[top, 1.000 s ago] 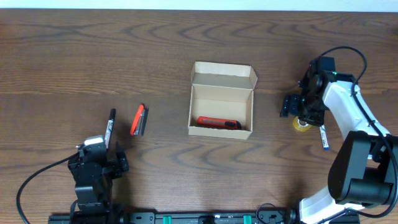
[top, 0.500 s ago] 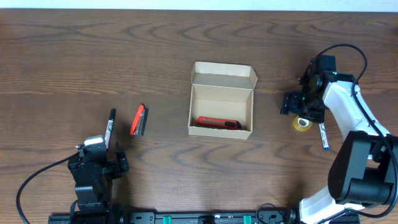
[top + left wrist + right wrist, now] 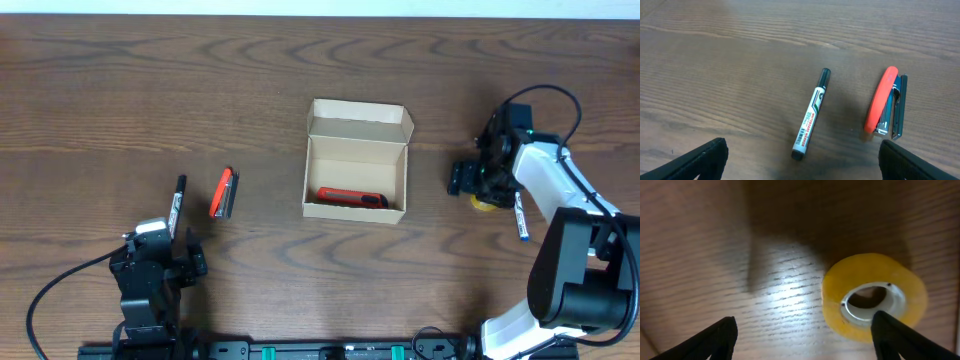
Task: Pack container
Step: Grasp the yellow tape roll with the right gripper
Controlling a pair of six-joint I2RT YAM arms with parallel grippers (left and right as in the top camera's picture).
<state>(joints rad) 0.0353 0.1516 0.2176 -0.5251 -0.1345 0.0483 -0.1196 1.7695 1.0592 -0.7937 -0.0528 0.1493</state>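
Note:
The tan cardboard container (image 3: 357, 170) stands open in the middle of the table with a red-and-black tool (image 3: 352, 198) inside. My right gripper (image 3: 480, 185) (image 3: 802, 340) is open, low over a yellow tape roll (image 3: 487, 201) (image 3: 874, 296); one finger is over the roll's hole, the other over bare wood. My left gripper (image 3: 155, 265) (image 3: 800, 165) is open and empty near the front left edge. Ahead of it lie a black-capped marker (image 3: 177, 205) (image 3: 811, 113) and an orange stapler (image 3: 224, 193) (image 3: 885, 107).
A blue-capped marker (image 3: 520, 219) lies just right of the tape roll, beside my right arm. The table is dark wood (image 3: 150, 100). Black cables run from both arm bases.
My right gripper has moved down and slightly toward the front, closing in over the yellow tape roll. The left arm and the other objects have not moved.

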